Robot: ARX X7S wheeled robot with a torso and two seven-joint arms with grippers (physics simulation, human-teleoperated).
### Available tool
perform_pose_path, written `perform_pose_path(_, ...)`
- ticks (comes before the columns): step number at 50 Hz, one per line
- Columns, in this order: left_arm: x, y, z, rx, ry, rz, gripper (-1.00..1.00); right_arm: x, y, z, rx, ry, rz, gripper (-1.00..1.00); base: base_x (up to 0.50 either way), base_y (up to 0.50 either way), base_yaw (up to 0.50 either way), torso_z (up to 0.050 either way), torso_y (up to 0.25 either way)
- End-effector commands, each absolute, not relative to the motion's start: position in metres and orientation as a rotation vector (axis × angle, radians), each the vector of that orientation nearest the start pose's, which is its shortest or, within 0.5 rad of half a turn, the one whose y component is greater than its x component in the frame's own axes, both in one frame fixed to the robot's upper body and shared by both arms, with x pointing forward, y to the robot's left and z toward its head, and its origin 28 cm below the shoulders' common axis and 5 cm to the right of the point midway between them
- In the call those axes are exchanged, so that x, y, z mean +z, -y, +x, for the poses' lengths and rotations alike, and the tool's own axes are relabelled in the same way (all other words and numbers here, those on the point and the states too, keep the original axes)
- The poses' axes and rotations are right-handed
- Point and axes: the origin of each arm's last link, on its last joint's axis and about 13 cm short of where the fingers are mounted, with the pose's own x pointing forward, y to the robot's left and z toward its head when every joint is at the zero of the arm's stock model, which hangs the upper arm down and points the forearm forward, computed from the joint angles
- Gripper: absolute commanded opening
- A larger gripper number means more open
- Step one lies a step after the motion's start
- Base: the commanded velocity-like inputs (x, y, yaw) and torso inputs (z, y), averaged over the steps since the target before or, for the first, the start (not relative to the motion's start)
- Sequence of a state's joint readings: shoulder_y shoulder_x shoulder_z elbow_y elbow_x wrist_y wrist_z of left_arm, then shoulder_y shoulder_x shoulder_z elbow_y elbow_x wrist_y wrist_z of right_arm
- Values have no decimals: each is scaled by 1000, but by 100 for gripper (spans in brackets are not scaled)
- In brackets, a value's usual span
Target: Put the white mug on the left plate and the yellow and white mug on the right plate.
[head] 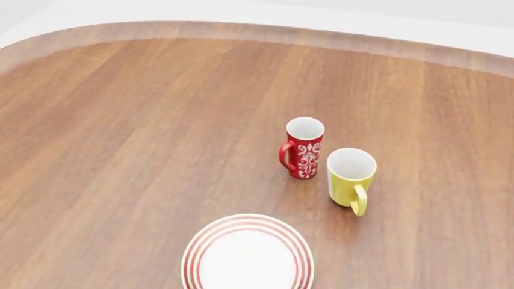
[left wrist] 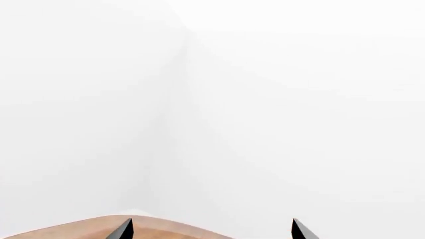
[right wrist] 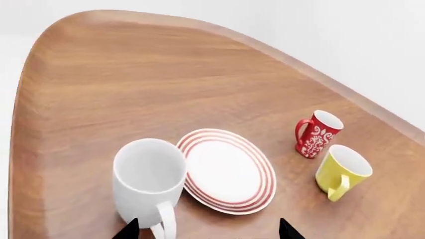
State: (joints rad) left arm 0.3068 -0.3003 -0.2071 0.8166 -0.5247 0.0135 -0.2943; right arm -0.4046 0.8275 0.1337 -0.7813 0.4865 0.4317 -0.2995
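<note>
The white mug [right wrist: 147, 179] stands upright on the table in the right wrist view, beside a red-ringed white plate [right wrist: 226, 169]. I cannot tell which plate this is; the other plate is out of view. The plate is bare and also shows at the near edge of the head view [head: 247, 256]. The yellow and white mug [head: 351, 174] stands beyond it, handle toward me, and also shows in the right wrist view [right wrist: 342, 169]. My right gripper [right wrist: 206, 230] is open, with the white mug's handle between its fingertips. My left gripper [left wrist: 212, 230] is open and empty, facing a white wall.
A red mug with a white pattern [head: 304, 147] stands just left of the yellow mug; it also shows in the right wrist view [right wrist: 317, 133]. The wooden table [head: 120, 150] has a rounded far edge against a white wall. Neither arm shows in the head view.
</note>
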Motion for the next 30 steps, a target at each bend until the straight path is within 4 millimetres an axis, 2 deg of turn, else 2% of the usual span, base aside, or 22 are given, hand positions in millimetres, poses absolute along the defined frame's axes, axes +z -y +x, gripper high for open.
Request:
perform_pose_path(1, 146, -257, 133, 163, 505, -224, 100, 119, 197, 150, 753, -237, -342, 100, 0, 0, 0, 0, 0)
perform_pose_path(7, 146, -257, 133, 162, 505, -226, 100, 118, 198, 160, 770, -260, -338, 100, 0, 0, 0, 0, 0)
perform_pose_path(20, 144, -257, 133, 169, 508, -217, 100, 84, 199, 191, 768, -327, -254, 100, 0, 0, 0, 0, 0)
perform_pose_path(26, 145, -257, 133, 171, 514, -204, 100, 77, 202, 201, 757, -334, -209, 100, 0, 0, 0, 0, 0)
perform_pose_path(30, 146, -257, 132, 171, 515, -204, 100, 76, 200, 201, 784, -339, -206, 100, 0, 0, 0, 0, 0)
